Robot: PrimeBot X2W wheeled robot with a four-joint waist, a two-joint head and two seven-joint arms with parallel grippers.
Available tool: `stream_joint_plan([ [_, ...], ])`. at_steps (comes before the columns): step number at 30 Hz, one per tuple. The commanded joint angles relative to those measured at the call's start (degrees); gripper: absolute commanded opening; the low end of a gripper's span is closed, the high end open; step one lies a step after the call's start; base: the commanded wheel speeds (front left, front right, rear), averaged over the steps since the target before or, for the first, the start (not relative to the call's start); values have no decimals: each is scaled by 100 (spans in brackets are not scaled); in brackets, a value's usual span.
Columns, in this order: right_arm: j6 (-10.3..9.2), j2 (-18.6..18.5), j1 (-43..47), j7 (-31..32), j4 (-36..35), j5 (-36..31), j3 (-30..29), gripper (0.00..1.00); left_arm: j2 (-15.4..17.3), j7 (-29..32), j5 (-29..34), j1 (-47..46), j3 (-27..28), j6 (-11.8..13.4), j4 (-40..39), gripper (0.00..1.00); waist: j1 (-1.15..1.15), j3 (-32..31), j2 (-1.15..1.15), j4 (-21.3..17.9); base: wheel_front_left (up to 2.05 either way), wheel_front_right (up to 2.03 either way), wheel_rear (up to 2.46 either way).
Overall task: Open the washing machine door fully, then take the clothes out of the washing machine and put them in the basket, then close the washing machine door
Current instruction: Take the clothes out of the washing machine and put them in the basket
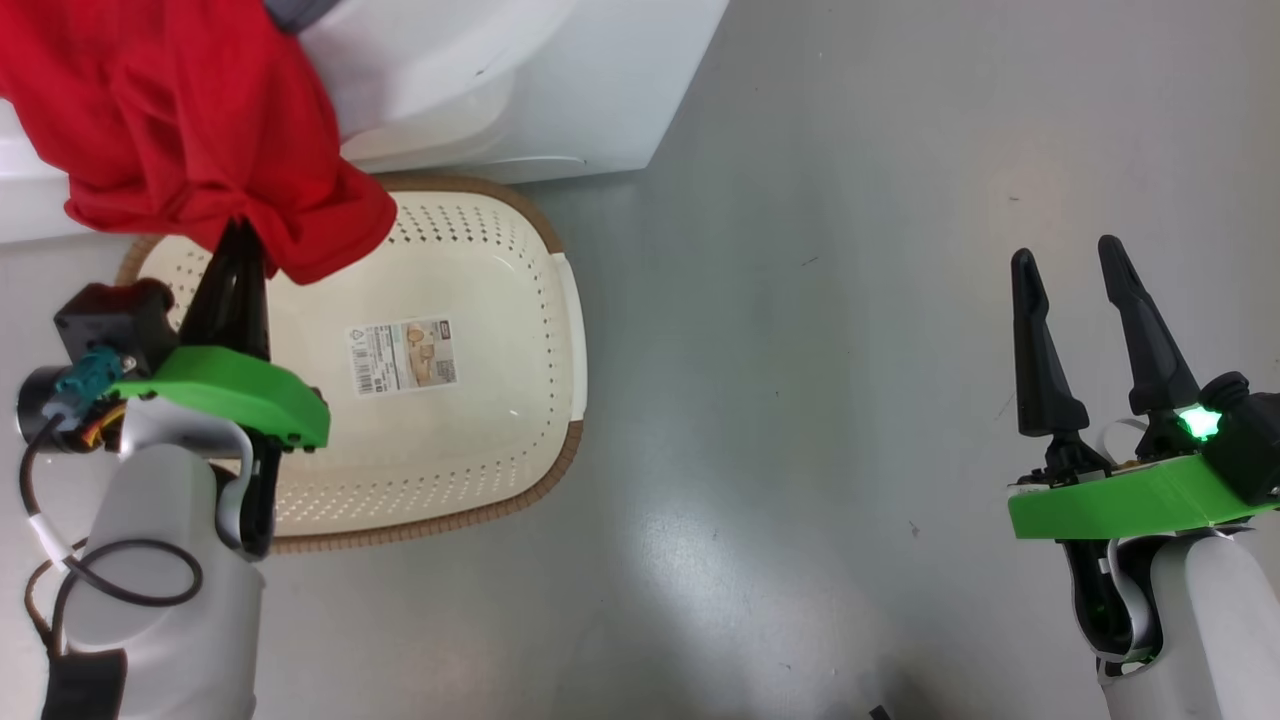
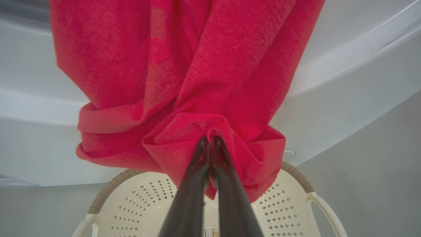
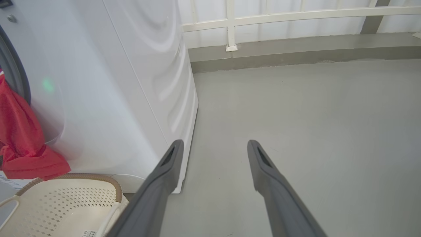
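Green wrist plate (image 1: 1120,505), dark-fingered right claw (image 1: 1066,250)

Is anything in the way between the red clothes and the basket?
Nothing visible. The bright red fabric clothes hang from the shut left gripper over the cream perforated plastic basket, whose open inside holds just a flat paper sticker.

Left gripper (image 2: 209,142) pinching clothes (image 2: 184,65), dark fingers pressing together at tips, reaching forward from green wrist bracket (image 1: 235,395). Left forearm (image 1: 150,520) sitting at lower left in head view, black cable (image 1: 130,575) looping over it. Right gripper (image 1: 1066,252) hovering at lower right, fingers standing wide apart, pointing up, gripping nothing. Green light (image 1: 1198,422) glowing on right wrist.
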Motion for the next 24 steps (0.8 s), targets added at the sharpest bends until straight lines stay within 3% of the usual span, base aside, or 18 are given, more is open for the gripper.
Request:
stream_joint_plan([
  [1, 35, -15, 33, -36, -109, 34, 143, 100, 167, -27, 41, 41, 151, -32, -94, 38, 0, -8, 0, 0, 0, 0, 0],
  [4, 35, -15, 44, -36, -94, 33, 130, 100, 160, -27, 8, 50, 154, -32, -157, 86, 0, -37, 0, 12, 0, 0, 0],
  [7, 35, -15, 62, -36, -90, 14, 111, 100, 136, -27, -32, 139, 172, -32, -302, 100, 0, -81, 0, 49, 0, 0, 0],
  [24, 35, -15, 194, -36, -73, -212, -30, 100, -29, -27, -65, 979, 353, -32, -1601, 100, 0, -402, 0, 379, 0, 0, 0],
])
